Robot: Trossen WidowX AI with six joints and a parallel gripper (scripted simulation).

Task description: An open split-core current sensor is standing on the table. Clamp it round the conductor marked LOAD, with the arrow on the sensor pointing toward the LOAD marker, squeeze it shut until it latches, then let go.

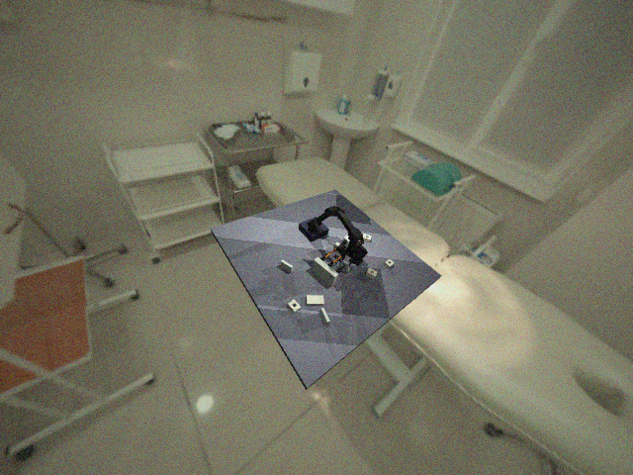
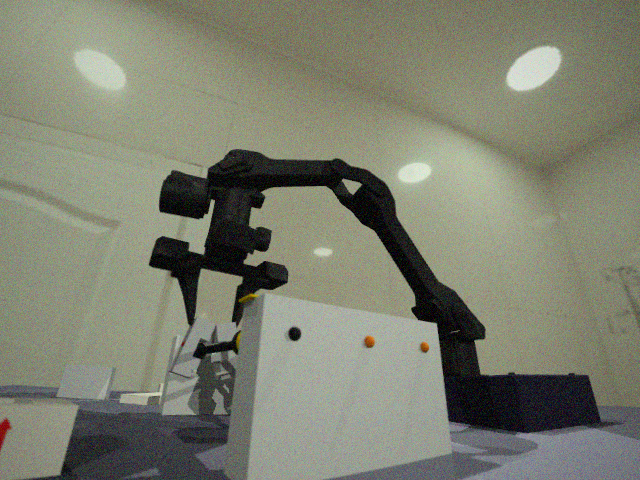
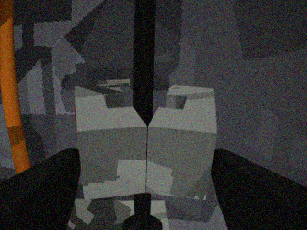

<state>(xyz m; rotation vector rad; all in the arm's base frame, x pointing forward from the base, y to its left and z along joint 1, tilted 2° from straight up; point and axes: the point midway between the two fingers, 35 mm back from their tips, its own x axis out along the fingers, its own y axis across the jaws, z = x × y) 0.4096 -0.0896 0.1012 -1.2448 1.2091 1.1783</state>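
Observation:
The gripper is shut on the open split-core sensor, one finger on each side. The sensor is pale grey, its two halves spread at the bottom in the exterior view. It sits over the black conductor, which runs along the seam between the halves in the wrist view. Whether the conductor lies inside the jaws is hidden. A small red mark shows on the sensor's side in the exterior view; its direction is unclear. No LOAD lettering is readable. A yellow marker tops the white panel.
An orange conductor runs left of the sensor. A second upright panel stands behind in the exterior view. A white block with a red arrow stands front left. Loose pale blocks, such as one flat block and a holed one, lie around.

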